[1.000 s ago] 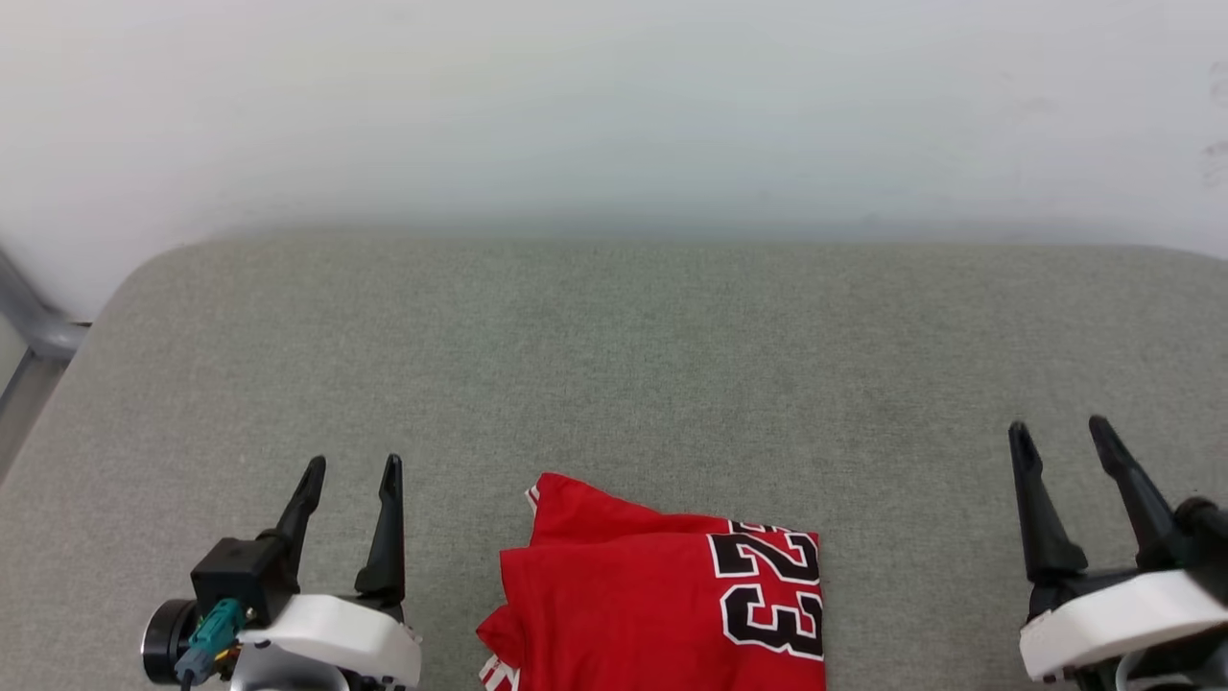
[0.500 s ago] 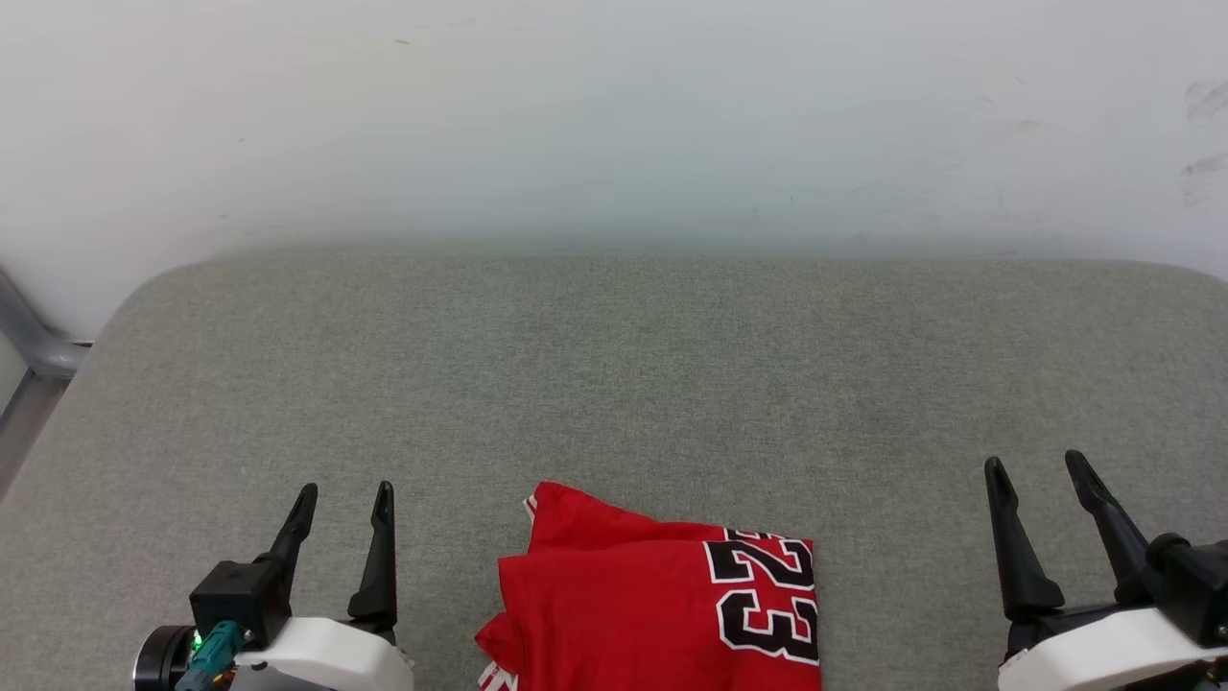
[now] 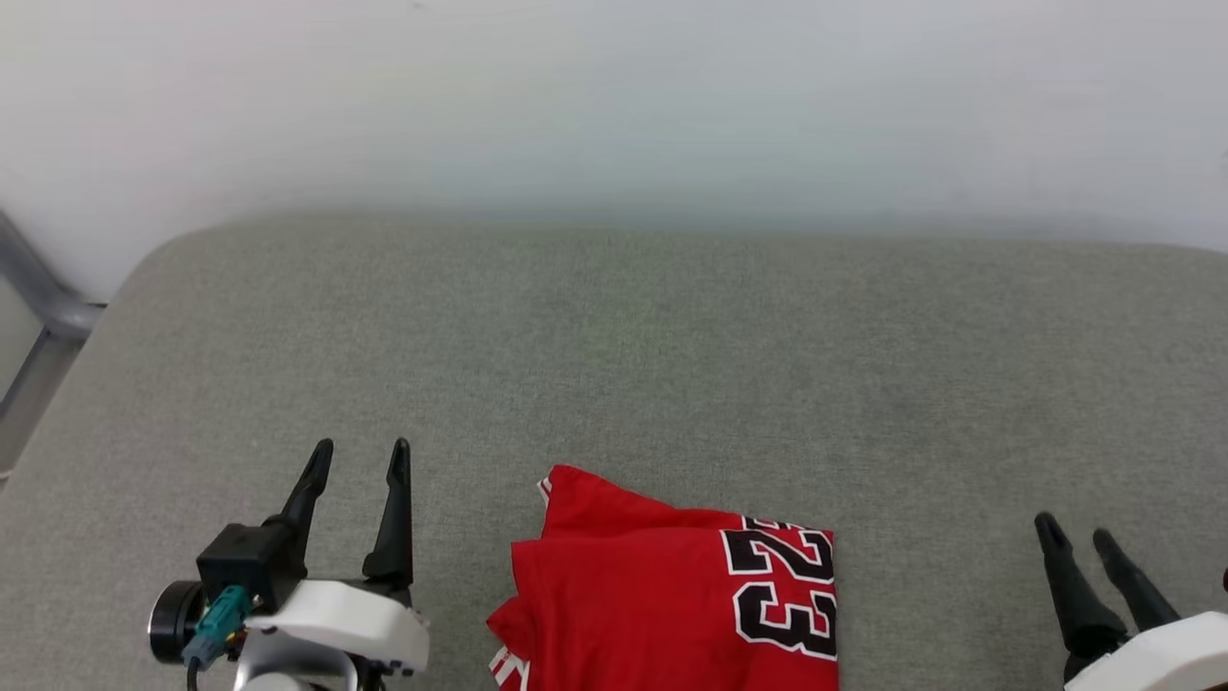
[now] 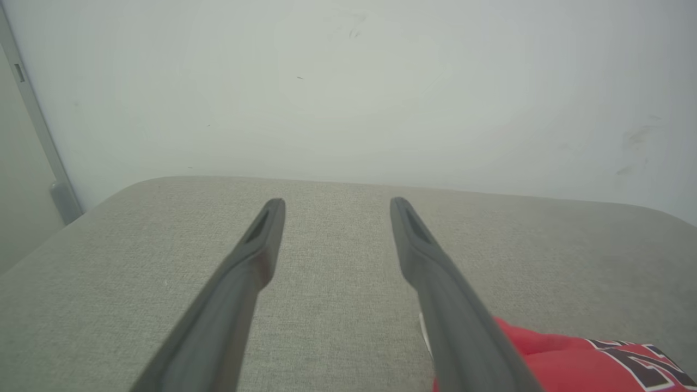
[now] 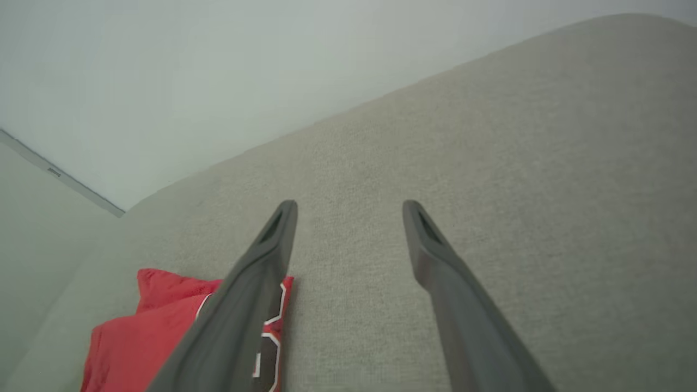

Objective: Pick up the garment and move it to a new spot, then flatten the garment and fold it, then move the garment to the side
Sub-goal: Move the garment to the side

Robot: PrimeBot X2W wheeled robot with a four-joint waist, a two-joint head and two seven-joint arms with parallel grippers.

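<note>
Two pincers, both spread wide, both empty. In head view the left pincer (image 3: 362, 447) sits at 8 o'clock, the right pincer (image 3: 1074, 529) at 4 o'clock, low at the frame edge. The shirt (image 3: 624, 605) lies folded on the bench (image 3: 672, 365) at 6 o'clock, between them, touching neither. Its black-and-white 23 (image 3: 782, 595) is on the 3 o'clock side. White wall (image 3: 614, 96) at 12 o'clock.

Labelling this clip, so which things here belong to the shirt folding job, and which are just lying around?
Job: red jersey; left tool, open; right tool, open.
Just around: grey padded surface; white wall; metal frame.
</note>
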